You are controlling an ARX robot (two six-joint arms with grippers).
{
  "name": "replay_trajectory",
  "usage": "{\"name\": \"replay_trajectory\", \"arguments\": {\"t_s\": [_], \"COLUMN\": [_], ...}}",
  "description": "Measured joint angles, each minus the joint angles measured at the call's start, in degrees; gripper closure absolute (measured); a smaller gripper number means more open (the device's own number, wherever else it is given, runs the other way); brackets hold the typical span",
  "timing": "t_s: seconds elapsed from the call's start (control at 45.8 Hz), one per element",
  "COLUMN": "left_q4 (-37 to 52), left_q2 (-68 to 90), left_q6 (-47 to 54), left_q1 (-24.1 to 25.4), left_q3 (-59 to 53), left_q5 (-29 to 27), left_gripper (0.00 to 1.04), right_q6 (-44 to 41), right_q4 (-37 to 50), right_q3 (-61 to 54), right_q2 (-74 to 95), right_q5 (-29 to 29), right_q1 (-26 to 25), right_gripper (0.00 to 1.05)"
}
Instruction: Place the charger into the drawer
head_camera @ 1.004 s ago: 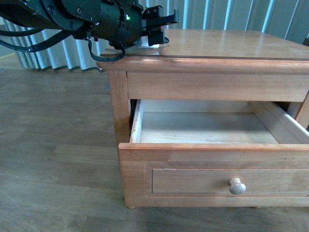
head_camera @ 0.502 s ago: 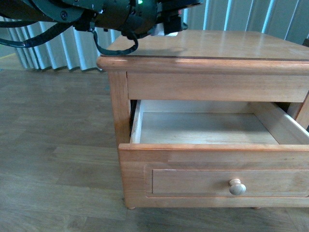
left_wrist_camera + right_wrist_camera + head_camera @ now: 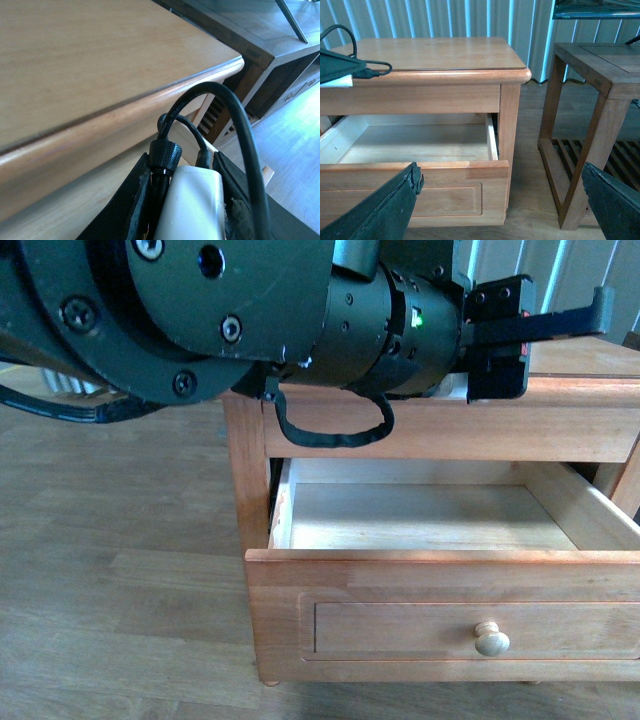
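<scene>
The drawer (image 3: 420, 515) of the light-brown nightstand stands pulled out, its inside bare, with a pale round knob (image 3: 491, 639) on its front. My left gripper (image 3: 530, 335) hangs in front of the nightstand's top edge, above the open drawer. It is shut on the charger (image 3: 190, 205), a white block pinched between both fingers (image 3: 135, 195), with its black cable (image 3: 240, 115) looping out ahead. In the right wrist view the left gripper (image 3: 337, 64) shows at the left edge with the cable (image 3: 350, 37) above it. My right gripper (image 3: 502, 205) is open and holds nothing, in front of the drawer (image 3: 415, 142).
The nightstand's top (image 3: 590, 360) lies just behind the left gripper. A darker wooden side table (image 3: 590, 75) with a slatted lower shelf stands beside the nightstand. Pale curtains (image 3: 445, 20) hang behind, and wooden floor (image 3: 120, 570) stretches around.
My left arm has swung from the far left corner of the nightstand top toward the camera and rightward, carrying the charger out over the open drawer. The drawer has stayed open.
</scene>
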Motion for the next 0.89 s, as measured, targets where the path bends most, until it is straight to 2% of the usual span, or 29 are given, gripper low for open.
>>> {"name": "replay_trajectory", "arguments": {"t_s": [0.349,0.633,0.764,0.807,0.895], "left_q4": [1.0,2.3,2.3,2.3,2.3], "left_q2": [3.0,5.5,4.9,4.5,1.8], "left_q6": [-1.9,-5.3,-5.2,-4.9,-4.3], "left_q1": [1.4,3.9,4.2,4.2,4.3], "left_q3": [-1.6,-2.3,-2.6,-3.0,-4.6], "left_q5": [-2.2,-4.0,-6.1,-7.1,-11.5], "left_gripper": [0.71,0.25,0.07,0.04,0.07], "right_q6": [0.0,0.0,0.0,0.0,0.0], "right_q4": [0.0,0.0,0.0,0.0,0.0], "right_q3": [0.0,0.0,0.0,0.0,0.0], "right_q2": [0.0,0.0,0.0,0.0,0.0], "right_q5": [0.0,0.0,0.0,0.0,0.0], "right_q1": [0.0,0.0,0.0,0.0,0.0], "right_gripper": [0.08,0.08,0.08,0.08,0.08]}}
